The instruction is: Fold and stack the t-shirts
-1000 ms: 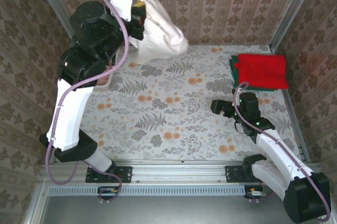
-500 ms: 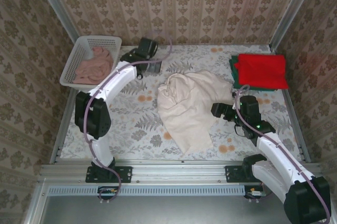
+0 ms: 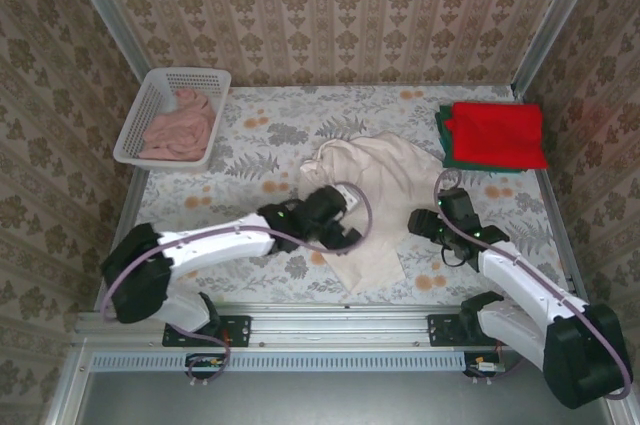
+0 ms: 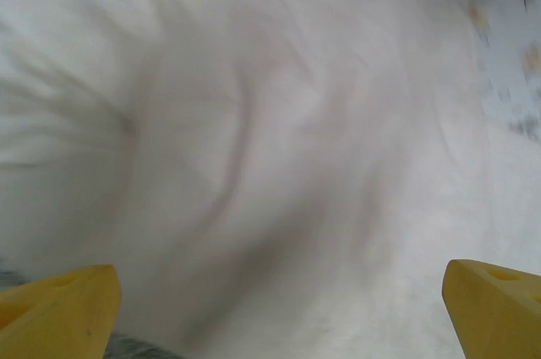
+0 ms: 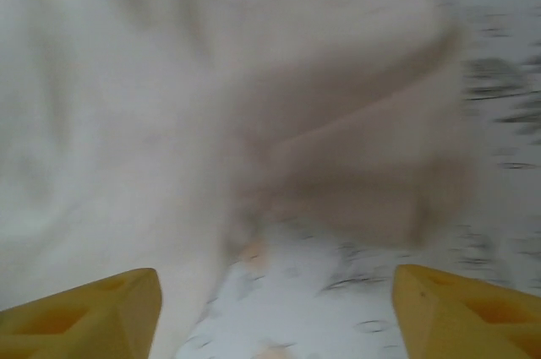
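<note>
Crumpled cream shirt (image 3: 375, 185) lies under the released left pincer (image 4: 279, 312) and just ahead of the released right pincer (image 5: 275, 312), apparently positioned for spreading it flat before folding.

Loose t-shirt (image 3: 375, 180) left of folded stack (image 3: 497, 135)

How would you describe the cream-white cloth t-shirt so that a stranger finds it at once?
On the flower-patterned table, look at the middle. There lies the cream-white cloth t-shirt, crumpled and unfolded, unlike the neatly folded bright red cloth t-shirt in the far right corner.
</note>
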`<state>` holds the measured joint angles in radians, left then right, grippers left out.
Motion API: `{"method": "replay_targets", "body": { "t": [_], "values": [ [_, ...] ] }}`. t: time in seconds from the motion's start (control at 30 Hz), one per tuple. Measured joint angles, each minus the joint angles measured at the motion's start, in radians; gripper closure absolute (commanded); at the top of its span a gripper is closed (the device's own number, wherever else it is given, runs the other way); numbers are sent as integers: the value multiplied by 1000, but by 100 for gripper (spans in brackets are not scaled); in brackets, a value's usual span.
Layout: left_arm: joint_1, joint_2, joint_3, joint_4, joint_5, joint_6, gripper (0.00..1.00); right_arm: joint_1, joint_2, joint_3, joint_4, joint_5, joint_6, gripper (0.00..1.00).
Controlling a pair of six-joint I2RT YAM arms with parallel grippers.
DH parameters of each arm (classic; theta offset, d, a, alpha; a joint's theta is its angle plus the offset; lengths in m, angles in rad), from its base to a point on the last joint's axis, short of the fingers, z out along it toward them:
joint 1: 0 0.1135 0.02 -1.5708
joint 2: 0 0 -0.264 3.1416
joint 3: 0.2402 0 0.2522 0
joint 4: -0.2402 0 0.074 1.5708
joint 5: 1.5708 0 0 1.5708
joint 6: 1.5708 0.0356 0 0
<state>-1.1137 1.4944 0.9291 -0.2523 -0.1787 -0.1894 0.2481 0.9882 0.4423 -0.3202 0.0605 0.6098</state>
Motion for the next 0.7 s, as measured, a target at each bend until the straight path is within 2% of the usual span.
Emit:
{"method": "replay_targets", "body": {
  "t": [0.17,0.27,0.33,0.47,0.57,0.63,0.7],
  "values": [
    [-84,153,1,39,29,-3,10,-38,114,56,-21,61,19,24],
    [-104,205,1,82,66,-6,22,-51,198,82,-4,66,23,35],
    [-108,229,0,113,81,-6,24,-60,259,97,14,58,27,41],
    [-86,233,-28,175,106,-19,15,-65,377,156,34,37,23,77],
    [-50,185,-82,195,108,-21,10,-65,399,211,33,9,19,96],
    [-23,120,-116,193,103,-21,10,-50,399,271,29,-10,19,100],
    [13,26,-149,194,98,-21,10,9,412,377,14,-17,21,99]
  ]
}}
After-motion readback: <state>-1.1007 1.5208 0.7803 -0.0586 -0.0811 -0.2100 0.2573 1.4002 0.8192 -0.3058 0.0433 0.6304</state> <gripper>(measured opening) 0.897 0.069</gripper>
